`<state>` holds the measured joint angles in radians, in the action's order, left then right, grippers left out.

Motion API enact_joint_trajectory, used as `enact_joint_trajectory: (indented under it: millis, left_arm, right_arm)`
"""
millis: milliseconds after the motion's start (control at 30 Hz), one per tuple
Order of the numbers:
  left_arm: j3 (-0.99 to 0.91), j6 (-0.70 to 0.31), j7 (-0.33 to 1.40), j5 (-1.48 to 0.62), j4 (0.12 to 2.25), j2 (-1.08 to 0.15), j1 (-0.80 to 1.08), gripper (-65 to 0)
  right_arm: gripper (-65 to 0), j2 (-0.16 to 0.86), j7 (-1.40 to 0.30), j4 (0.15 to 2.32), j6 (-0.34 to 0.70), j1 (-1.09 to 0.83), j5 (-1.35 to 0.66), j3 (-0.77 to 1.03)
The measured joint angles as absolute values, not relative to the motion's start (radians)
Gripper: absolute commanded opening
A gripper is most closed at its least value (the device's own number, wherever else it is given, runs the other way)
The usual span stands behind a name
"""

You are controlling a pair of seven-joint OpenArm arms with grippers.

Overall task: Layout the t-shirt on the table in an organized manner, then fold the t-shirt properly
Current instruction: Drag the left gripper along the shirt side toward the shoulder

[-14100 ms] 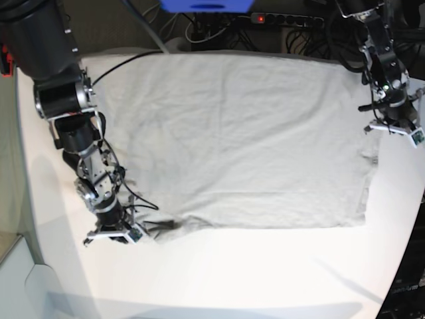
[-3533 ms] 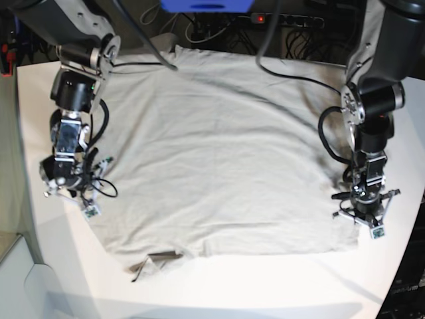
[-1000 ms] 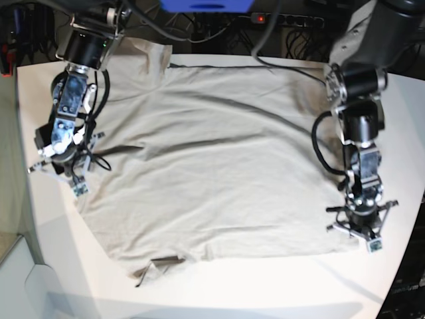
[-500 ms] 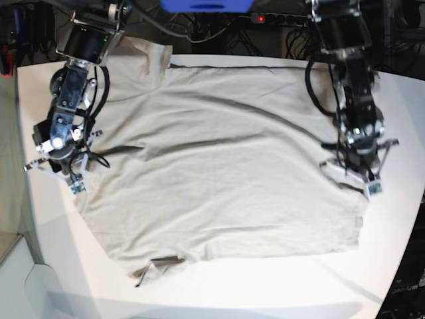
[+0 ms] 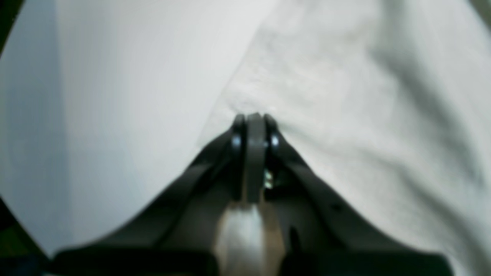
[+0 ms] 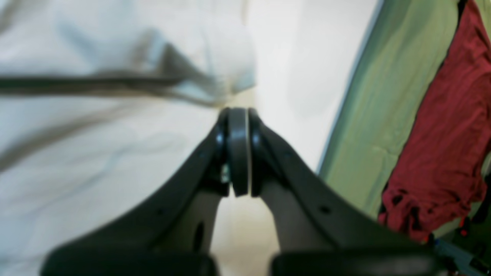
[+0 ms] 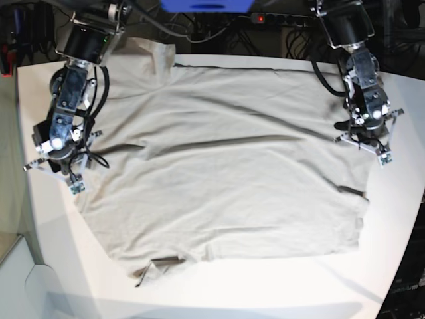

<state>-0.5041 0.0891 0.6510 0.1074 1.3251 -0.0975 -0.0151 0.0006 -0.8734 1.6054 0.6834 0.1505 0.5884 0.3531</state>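
The beige-grey t-shirt [image 7: 219, 173] lies spread over the white table [image 7: 265, 286], with a small dark fold [image 7: 159, 261] at its front edge. My left gripper [image 7: 364, 143], on the base view's right, is shut on the shirt's right edge; in the left wrist view its closed tips [image 5: 251, 119] pinch the cloth [image 5: 364, 115] at its border. My right gripper [image 7: 56, 171], on the base view's left, is shut at the shirt's left edge. In the right wrist view its closed tips [image 6: 238, 113] sit against the cloth [image 6: 96, 153], below a folded sleeve [image 6: 215, 57].
A power strip [image 7: 285, 20] and cables lie behind the table's far edge. A red cloth [image 6: 452, 134] hangs beyond the table's edge over a green floor [image 6: 383, 115]. The curved table edge runs close to both grippers. Bare table shows along the front.
My left gripper has moved toward the table's back along the shirt's right edge, drawing the cloth with it; a small fold now shows lower on that edge. My right gripper has also moved toward the table's back.
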Motion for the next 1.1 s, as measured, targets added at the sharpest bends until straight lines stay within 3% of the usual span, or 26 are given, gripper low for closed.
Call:
enact_joint_trajectory:
  millis: [133,600,833,1100]
  left_arm:
    - [-0.508,0.091,0.509,0.116,1.238,-0.108,-0.029,-63.6]
    - [-0.508,0.091,0.525,0.109,1.175,-0.157,-0.081,-63.6]
    - [-0.508,0.091,0.590,0.099,1.285,-0.120,-0.039,-63.6]
    - [-0.505,0.089,0.616,0.093,1.483,-0.082,0.016,-63.3]
  right_arm:
    - [-64.8,0.000,-0.871,1.606,0.683,0.148,0.588,0.353]
    - [-64.8,0.002,-0.867,1.607,0.683,0.138,0.588,0.352]
    - [-64.8,-0.039,-0.874,1.611,0.683,0.060,0.587,0.352]
    - [-64.8,-0.086,-0.879,1.775,0.683,0.013,0.594,0.348]
